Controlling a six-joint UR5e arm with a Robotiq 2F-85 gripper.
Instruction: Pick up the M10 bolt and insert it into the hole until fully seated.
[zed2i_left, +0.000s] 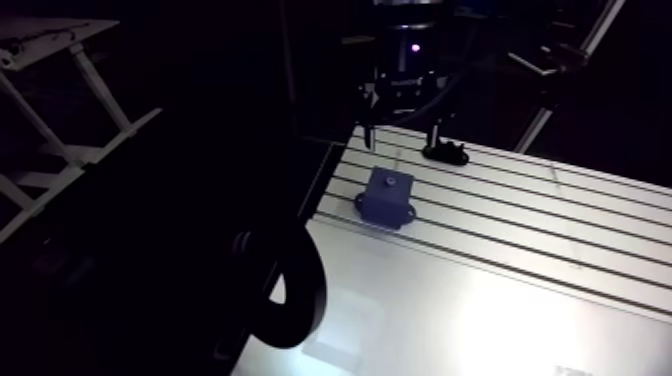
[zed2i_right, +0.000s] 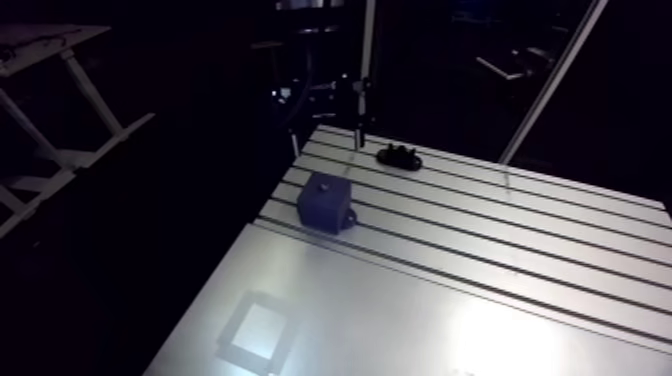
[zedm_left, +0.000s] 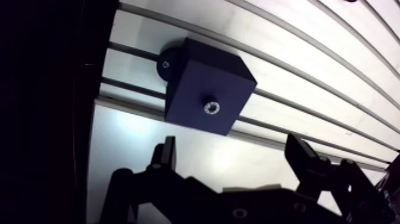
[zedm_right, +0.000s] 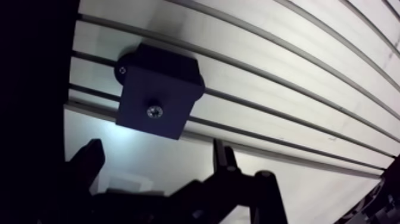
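Note:
A dark blue block (zedm_left: 205, 89) stands on the slotted table (zedm_left: 309, 77), held to a slot by a foot with a screw (zedm_left: 165, 64). In the middle of its top face sits a small shiny round metal piece (zedm_right: 154, 111); it looks like a bolt head standing up above the face. In the wrist view my gripper (zedm_left: 235, 158) is open and holds nothing. The block lies ahead of the fingertips (zedm_left: 167, 154), apart from them. The arm view has the gripper (zed2i_left: 402, 142) hanging above the table, just behind the block (zed2i_left: 388, 195).
A small black fixture (zed2i_left: 445, 154) rests on the table behind the block, beside the gripper. The table's left edge (zed2i_right: 262, 212) runs close to the block, with darkness beyond. A dark round part of the arm (zed2i_left: 292, 292) fills the near foreground.

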